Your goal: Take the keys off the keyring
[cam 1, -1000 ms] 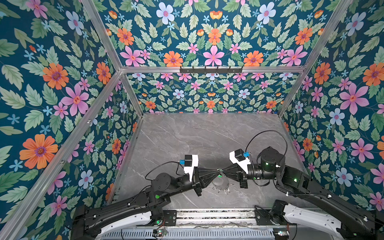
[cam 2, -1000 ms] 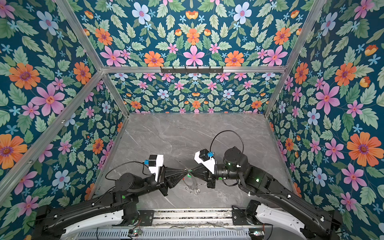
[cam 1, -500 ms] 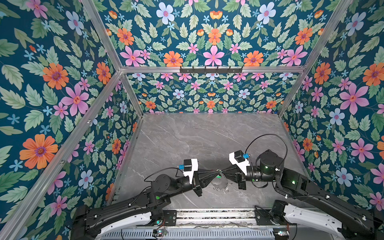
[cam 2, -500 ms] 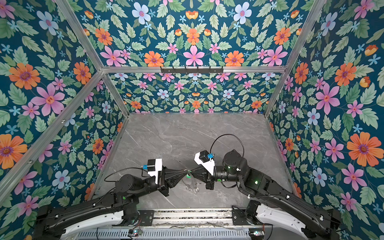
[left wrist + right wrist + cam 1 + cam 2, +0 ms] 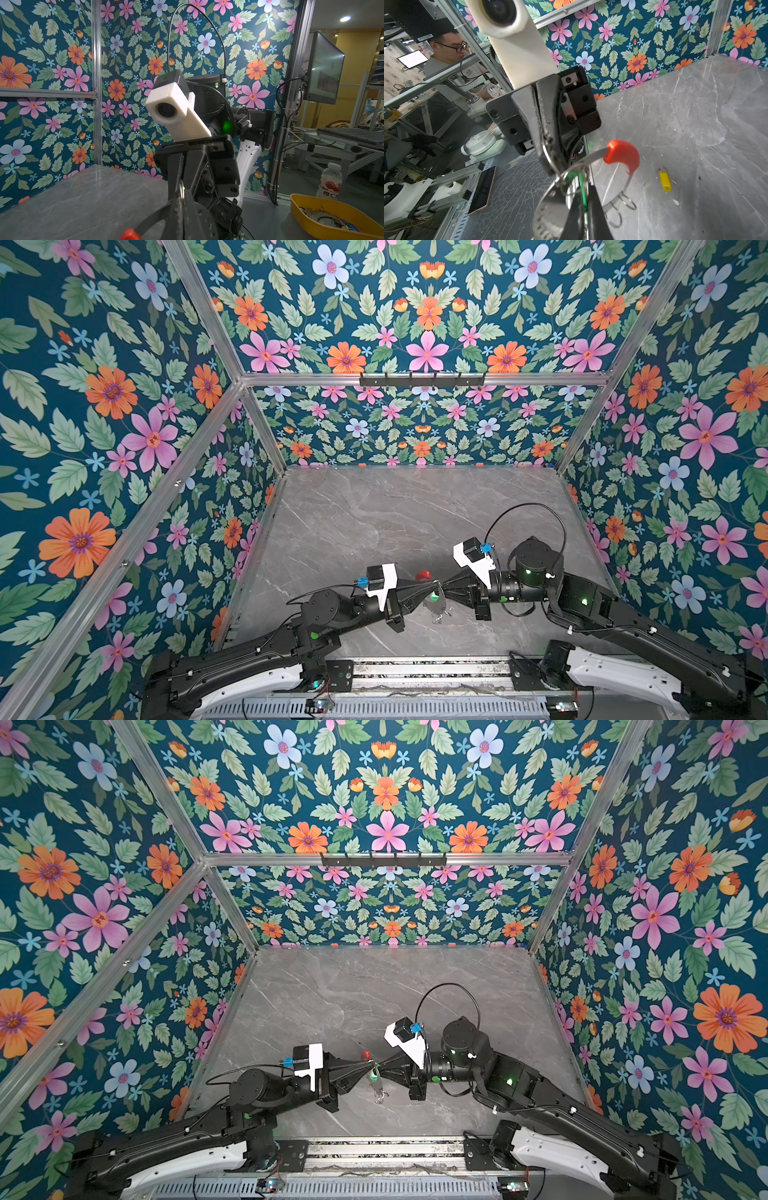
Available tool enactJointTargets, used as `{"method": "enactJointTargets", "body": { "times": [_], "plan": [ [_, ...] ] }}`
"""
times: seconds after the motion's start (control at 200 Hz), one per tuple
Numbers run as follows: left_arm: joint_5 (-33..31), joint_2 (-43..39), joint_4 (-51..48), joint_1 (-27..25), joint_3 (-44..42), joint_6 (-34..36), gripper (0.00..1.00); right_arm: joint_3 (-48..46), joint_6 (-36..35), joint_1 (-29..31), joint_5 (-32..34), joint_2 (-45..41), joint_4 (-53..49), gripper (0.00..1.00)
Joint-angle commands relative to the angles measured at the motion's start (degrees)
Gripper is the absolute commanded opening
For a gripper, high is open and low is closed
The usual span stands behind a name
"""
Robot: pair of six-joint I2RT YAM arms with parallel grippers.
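Observation:
Both grippers meet tip to tip above the table's front middle. The keyring (image 5: pixel 548 207), a grey metal hoop with a red sleeve (image 5: pixel 623 154), hangs between them. In both top views the sleeve (image 5: pixel 423 575) (image 5: pixel 366 1054) shows just behind the fingertips. My right gripper (image 5: pixel 584 193) is shut on the green key (image 5: pixel 582 187), also seen from above (image 5: pixel 434 595). My left gripper (image 5: pixel 182 193) (image 5: pixel 550 158) is shut on a small silver split ring at the hoop. The yellow key (image 5: pixel 665 180) lies loose on the table. Two more split rings (image 5: pixel 627 200) dangle from the hoop.
The grey marble table (image 5: pixel 395 522) is walled on three sides by flowered panels, with a hook rail (image 5: pixel 422 379) on the back wall. Outside the cell are a yellow tray (image 5: pixel 299 205), a bottle (image 5: pixel 330 180) and a phone (image 5: pixel 481 189) on the front rail.
The left wrist has turned slightly. The hoop has swung, so its red sleeve now shows behind the fingertips. Both grippers stay shut.

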Motion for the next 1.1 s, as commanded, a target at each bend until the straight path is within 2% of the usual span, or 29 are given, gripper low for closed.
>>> {"method": "enactJointTargets", "body": {
  "times": [0.0,0.155,0.21,0.265,0.3,0.425,0.57,0.725,0.895,1.095],
  "plan": [
    [3.14,-0.05,4.89,-0.03,1.08,-1.35,0.00,1.10,0.55,-0.02,1.44,-0.45,-3.90,0.00],
    [4.24,0.42,4.87,0.04,1.09,-3.05,0.00,2.92,0.17,-0.09,0.58,0.12,-5.48,0.00],
    [4.50,0.31,5.06,-0.07,1.06,-3.37,0.00,3.44,0.02,-0.07,0.38,0.16,-6.29,0.10],
    [4.94,0.31,4.93,-0.03,1.15,-3.54,0.00,3.96,-0.37,-0.04,1.16,-0.27,-7.21,0.29],
    [5.29,0.45,4.78,-0.03,1.32,-3.64,0.00,4.22,-0.76,-0.07,1.65,-0.73,-8.04,0.38],
    [6.27,1.01,4.04,-0.03,1.78,-4.19,0.00,6.11,-2.78,-0.04,4.15,-3.24,-12.09,0.48],
    [7.82,1.20,4.58,0.00,1.78,-4.95,0.00,7.99,-3.67,-0.04,6.05,-6.30,-11.40,0.51],
    [7.56,1.12,6.01,-0.03,1.18,-5.51,0.00,8.59,-2.59,-0.02,5.33,-5.17,-4.08,0.52],
    [5.49,0.43,7.27,0.00,0.07,-6.23,0.00,6.12,0.37,-0.02,-0.72,-2.90,3.98,0.47],
    [4.18,0.01,7.30,0.00,-0.46,-6.36,0.00,2.59,3.27,-0.03,-3.07,-3.21,10.15,0.43]
  ]
}}
